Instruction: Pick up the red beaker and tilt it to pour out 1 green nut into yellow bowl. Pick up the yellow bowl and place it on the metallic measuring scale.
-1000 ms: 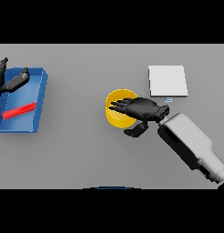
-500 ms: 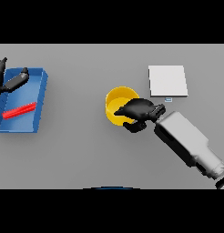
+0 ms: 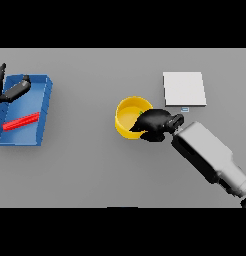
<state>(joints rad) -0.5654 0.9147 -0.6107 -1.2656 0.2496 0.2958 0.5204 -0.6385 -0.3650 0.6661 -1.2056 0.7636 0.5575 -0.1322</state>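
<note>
**Right hand clamped on the bowl rim**

Head view: I see my right hand [image 3: 154,124] at centre frame, fingers curled over the right rim of the yellow bowl [image 3: 126,119], gripping it on the grey table [image 3: 85,165]. A speck of green [image 3: 141,113] shows inside the bowl. The metallic scale [image 3: 183,89] lies just up-right of it. At far left, my left hand [image 3: 6,90] hangs relaxed, fingers loose, above the blue tray [image 3: 42,107] holding a red object [image 3: 21,121].
</note>
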